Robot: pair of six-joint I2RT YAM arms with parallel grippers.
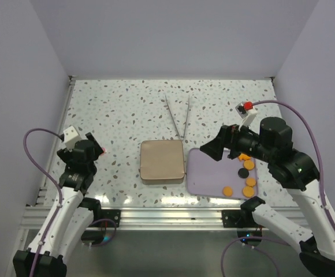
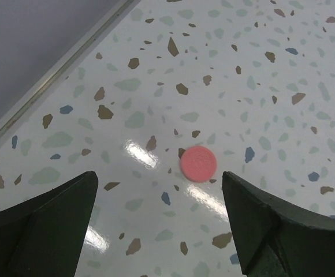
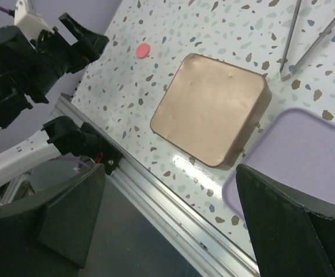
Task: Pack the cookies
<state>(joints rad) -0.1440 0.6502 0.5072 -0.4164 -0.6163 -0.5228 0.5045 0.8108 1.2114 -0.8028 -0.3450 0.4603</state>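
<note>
Speckled terrazzo table (image 2: pixel 260 69) lay beneath the arms. Left gripper (image 2: pixel 159 190) hung spread wide over 1 pink cookie (image 2: pixel 197 163); right gripper (image 3: pixel 170 179) gaped empty. Orange cookies (image 1: pixel 249 182) sat on the lilac tray (image 1: pixel 208 173). They looked thin, light, stiff and slick; a pinch across the rim seemed best.

Robotics lab cell, plain pale walls (image 1: pixel 173 34), aluminium frame (image 1: pixel 167 217), speckled tabletop (image 1: pixel 127 109), left arm (image 1: pixel 78 164), right arm (image 1: pixel 289 161)
</note>
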